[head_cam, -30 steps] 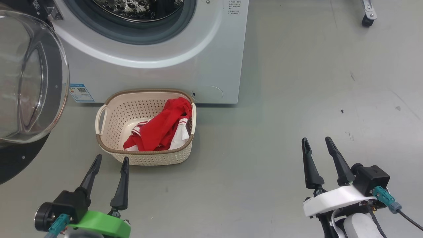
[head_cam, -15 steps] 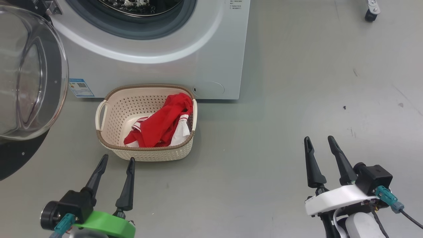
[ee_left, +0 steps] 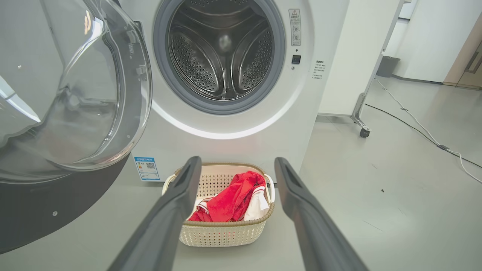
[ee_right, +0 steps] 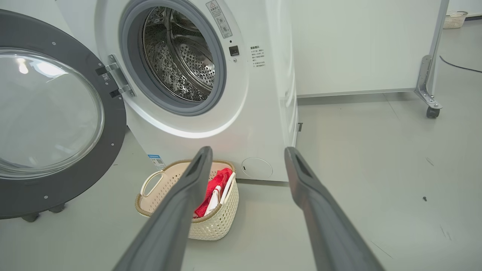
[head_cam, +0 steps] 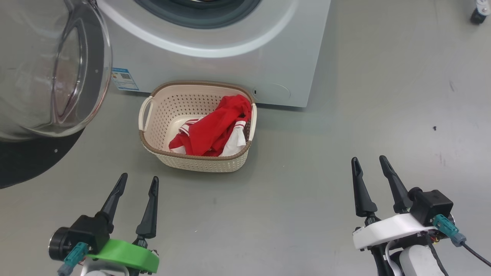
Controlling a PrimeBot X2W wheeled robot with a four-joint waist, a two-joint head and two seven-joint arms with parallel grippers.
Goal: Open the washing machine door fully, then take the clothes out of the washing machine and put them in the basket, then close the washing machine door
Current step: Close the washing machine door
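The door [ee_right: 49, 120] has a glossy clear glass bowl in a smooth dark rim. The drum [ee_left: 196, 64] is shiny perforated steel, the machine [ee_left: 241, 150] glossy white. The basket [head_cam: 199, 163] is matt plastic, the clothes [head_cam: 211, 132] soft cloth, the floor [head_cam: 345, 115] smooth with slight sheen.

The basket [head_cam: 199, 164] and washing machine [head_cam: 215, 73] are seen steeply from above in the head view and low, nearly level, from both wrist views.

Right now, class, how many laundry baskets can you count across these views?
2. One cream basket, holding red clothes, sits before the washing machine; a second pale basket stands far off past the wheeled panel. Others may be hidden.
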